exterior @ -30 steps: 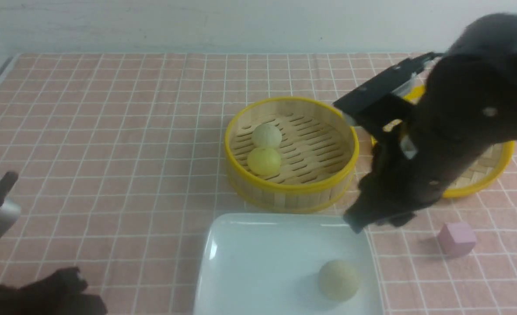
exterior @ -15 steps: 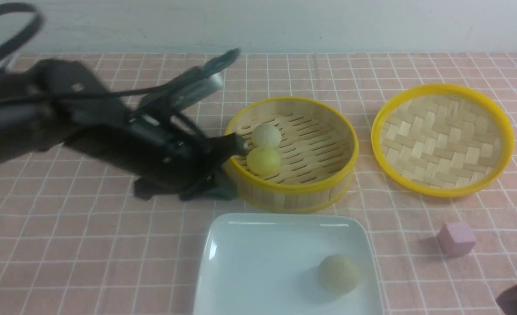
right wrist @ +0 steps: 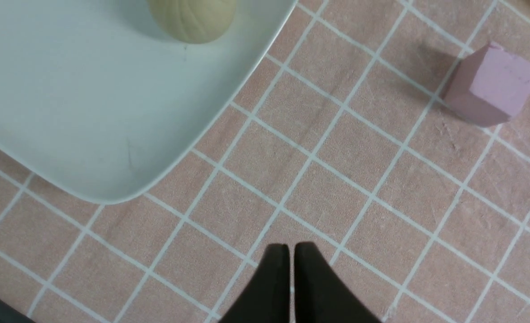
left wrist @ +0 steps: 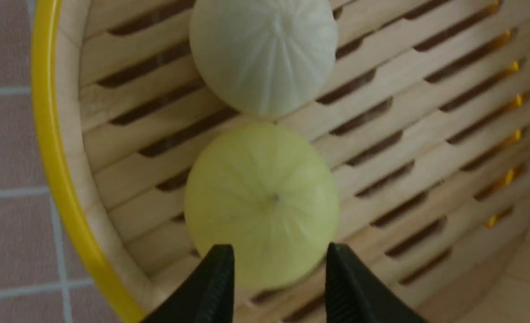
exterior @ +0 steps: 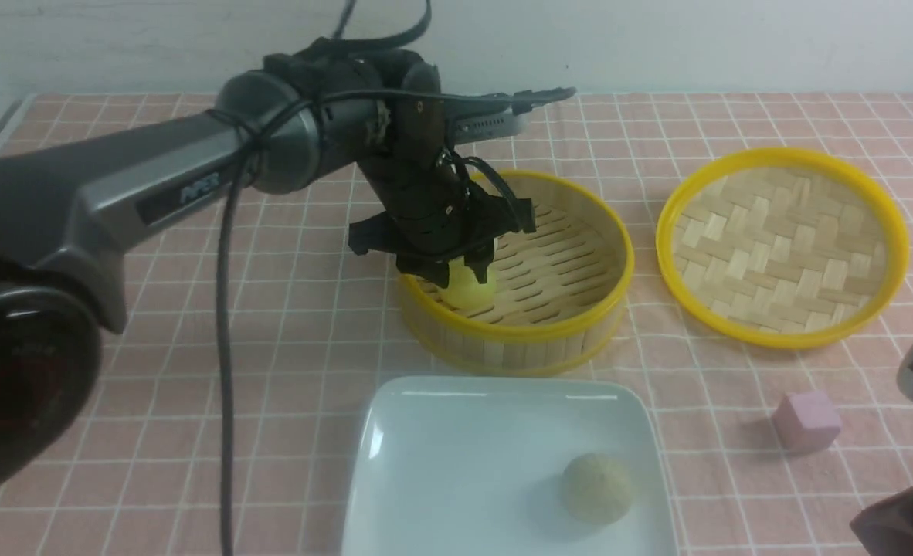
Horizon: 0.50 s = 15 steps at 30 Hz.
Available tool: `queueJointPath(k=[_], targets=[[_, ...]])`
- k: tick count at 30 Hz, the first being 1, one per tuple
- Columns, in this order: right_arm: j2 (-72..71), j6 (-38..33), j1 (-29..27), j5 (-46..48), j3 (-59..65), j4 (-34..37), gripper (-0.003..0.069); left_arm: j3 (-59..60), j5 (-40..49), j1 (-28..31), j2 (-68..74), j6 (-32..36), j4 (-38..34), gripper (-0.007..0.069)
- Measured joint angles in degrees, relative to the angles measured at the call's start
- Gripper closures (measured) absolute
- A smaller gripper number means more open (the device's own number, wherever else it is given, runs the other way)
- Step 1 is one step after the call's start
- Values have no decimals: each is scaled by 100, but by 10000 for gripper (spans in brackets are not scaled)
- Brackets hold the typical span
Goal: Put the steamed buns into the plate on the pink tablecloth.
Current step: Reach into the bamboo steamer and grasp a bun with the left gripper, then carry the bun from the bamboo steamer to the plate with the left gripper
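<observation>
Two steamed buns lie touching in the bamboo steamer [exterior: 565, 324]: a pale yellow one [left wrist: 260, 202] and a whitish one [left wrist: 265, 49], which my left arm hides in the front view. My left gripper [left wrist: 277, 258] is open just above the yellow bun [exterior: 472, 292], its fingertips [left wrist: 222, 264] straddling the bun's near edge. A beige bun [exterior: 597, 486] rests in the white square plate [exterior: 425, 463] on the pink tablecloth [exterior: 194, 347]. My right gripper [right wrist: 290, 251] is shut and empty over the cloth, beside the plate's corner [right wrist: 90, 112].
The round woven lid [exterior: 781, 247] lies to the right of the steamer. A small pink cube [exterior: 806, 421] sits on the cloth right of the plate, close to my right gripper. The steamer's yellow rim [left wrist: 49, 134] stands near the left fingers.
My right arm has pulled back from the plate to the lower right and shut. My left arm has swung in from the left over the steamer and opened its jaws above the yellow bun.
</observation>
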Motion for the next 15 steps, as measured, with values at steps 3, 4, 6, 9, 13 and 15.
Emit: queueJointPath(k=[3, 4, 6, 9, 13, 15], targets=[[0, 0, 0, -135, 0, 0, 650, -27, -90, 0, 236, -35, 48, 386], [0, 0, 0, -161, 0, 0, 649, -29, -95, 0, 272, -37, 48, 422], [0, 0, 0, -178, 0, 0, 648, -41, -77, -14, 267, -37, 48, 500], [0, 0, 0, -192, 0, 5, 642, -57, 0, -120, -5, 87, 154, 599], [0, 0, 0, -192, 0, 5, 638, -40, 678, -326, -832, 413, 295, 607], [0, 0, 0, -197, 0, 5, 635, 207, 1314, -543, -1531, 482, 494, 607]])
